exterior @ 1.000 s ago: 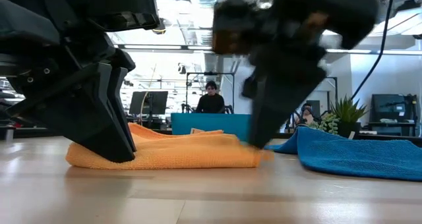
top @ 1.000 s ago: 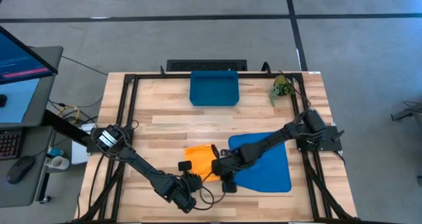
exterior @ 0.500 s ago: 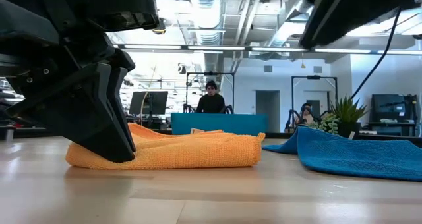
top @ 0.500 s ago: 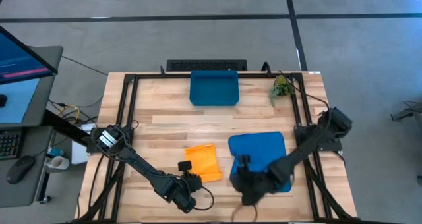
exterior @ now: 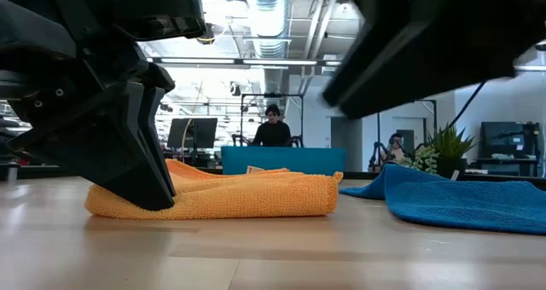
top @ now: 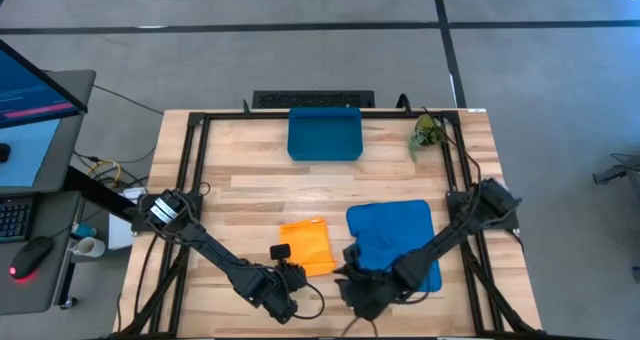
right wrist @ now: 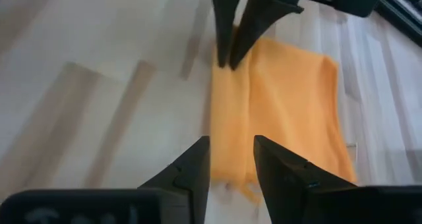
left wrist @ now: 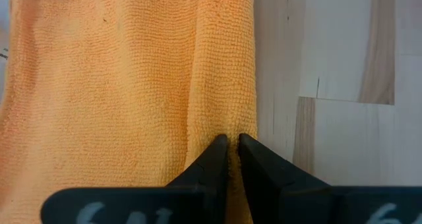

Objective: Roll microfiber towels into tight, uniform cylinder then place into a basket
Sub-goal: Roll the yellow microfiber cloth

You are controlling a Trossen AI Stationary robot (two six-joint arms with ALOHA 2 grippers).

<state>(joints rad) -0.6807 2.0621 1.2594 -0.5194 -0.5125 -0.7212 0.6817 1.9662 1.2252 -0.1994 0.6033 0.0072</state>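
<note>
The orange-yellow towel (top: pixel 305 245) lies flat on the wood table, its near edge turned over into a thick folded strip (exterior: pixel 247 200). My left gripper (left wrist: pixel 229 143) is shut on that strip's left end. My right gripper (right wrist: pixel 231 155) hovers open, raised off the table just past the strip's right end and pointing along it toward the left gripper. The blue towel (top: pixel 395 240) lies spread flat to the right. At the table's far middle stands the dark-blue basket (top: pixel 325 133). My left gripper pinches the left end of the orange towel's folded strip (left wrist: pixel 221 118) between its two fingers. The fingers (exterior: pixel 141 183) slant down from the near left and lie along the strip. The towel lies slack on the table, several layers thick at the fold.
A small green plant (top: pixel 427 132) stands at the far right corner. Black frame rails (top: pixel 190 180) run along the table's left, right and far sides. Bare wood (top: pixel 270 185) lies between the towels and the basket. People sit at desks beyond the table (exterior: pixel 273 128).
My right gripper has come up off the right end of the orange towel's folded strip. It swung toward the table's near right over the blue towel's corner, then turned back and now faces the strip. The orange towel and my left gripper have stayed put.
</note>
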